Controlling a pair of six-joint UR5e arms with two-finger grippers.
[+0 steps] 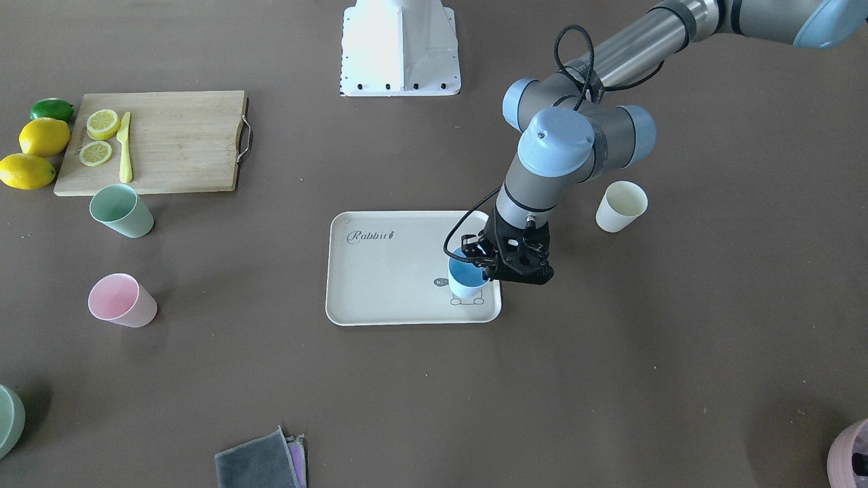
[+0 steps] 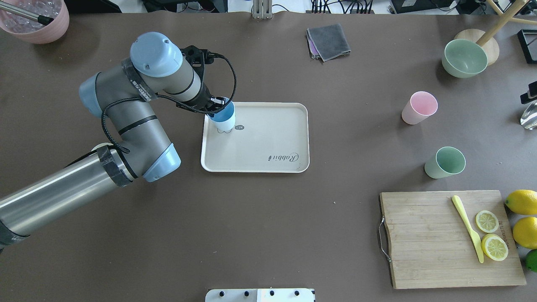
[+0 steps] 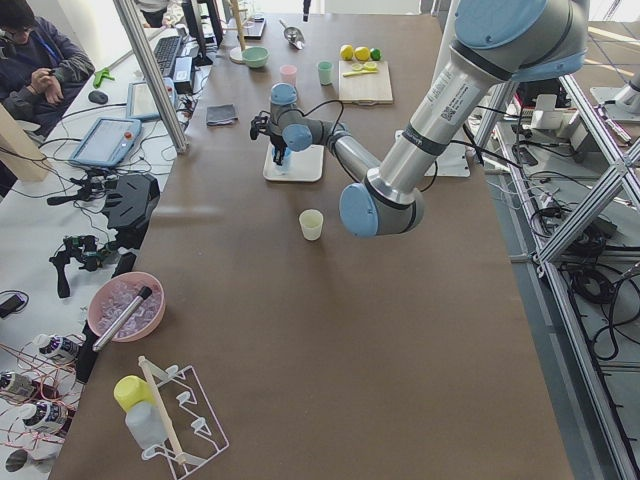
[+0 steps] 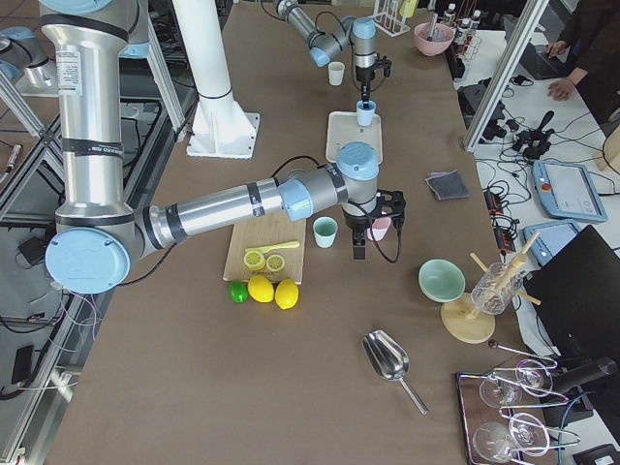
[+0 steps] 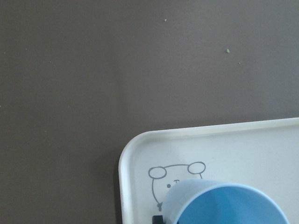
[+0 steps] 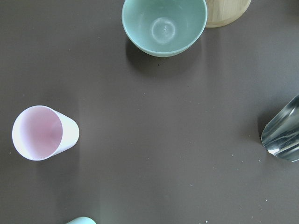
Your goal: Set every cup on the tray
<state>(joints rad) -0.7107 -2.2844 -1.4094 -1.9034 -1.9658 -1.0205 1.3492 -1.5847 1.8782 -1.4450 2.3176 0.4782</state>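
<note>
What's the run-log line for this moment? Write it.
phase: placing | left claw: gripping blue cup at bunny corner of tray | off tray: cream cup, pink cup, mint cup | right claw: open, empty

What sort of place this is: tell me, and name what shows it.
Most likely a robotics lab, not a kitchen. The left gripper holds a blue cup, a teach pendant lies on a side bench, and a person sits beside keyboards and cables.

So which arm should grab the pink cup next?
Right. The right pincer hangs beside the pink cup, and its wrist camera looks down on it. The left pincer is far off, holding the blue cup on the tray.
</note>
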